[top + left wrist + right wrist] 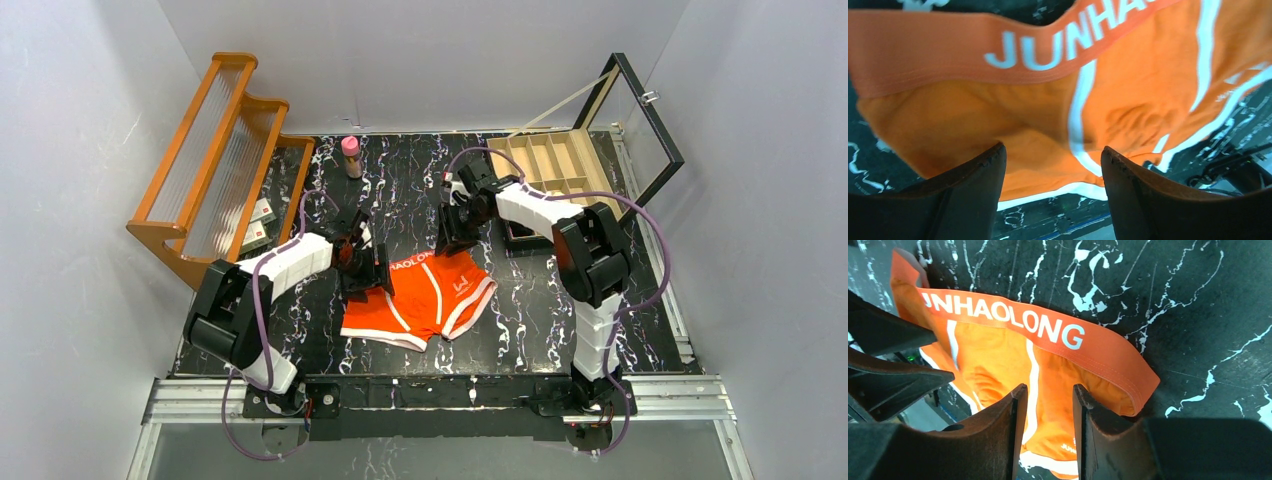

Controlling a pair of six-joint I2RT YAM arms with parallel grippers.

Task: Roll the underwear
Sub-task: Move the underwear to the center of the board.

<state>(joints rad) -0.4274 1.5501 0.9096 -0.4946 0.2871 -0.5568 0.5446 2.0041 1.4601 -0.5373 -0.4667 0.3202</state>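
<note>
Lying flat and unrolled on the bench [540, 300], the orange underwear [430, 295] has its leg hems toward the arm bases and its lettered waistband on the far side. No fold or roll shows, so I judge that all of the rolling is left to do. No beige garment shows in any view.

The left pincer [1052, 150] hangs over the underwear's left waistband corner, fingers apart with nothing between them. The right pincer [1049, 387] hangs at the right waistband corner, fingers parted by a narrower gap, also gripping nothing.

The wrist views give the waistband lettering and the creases in the cloth, which the top view blurs. Only the top view shows the garment's whole outline and what stands beyond it: a bottle [351, 155], a wooden rack [215, 160] far left, a divided box [545, 165] far right.
</note>
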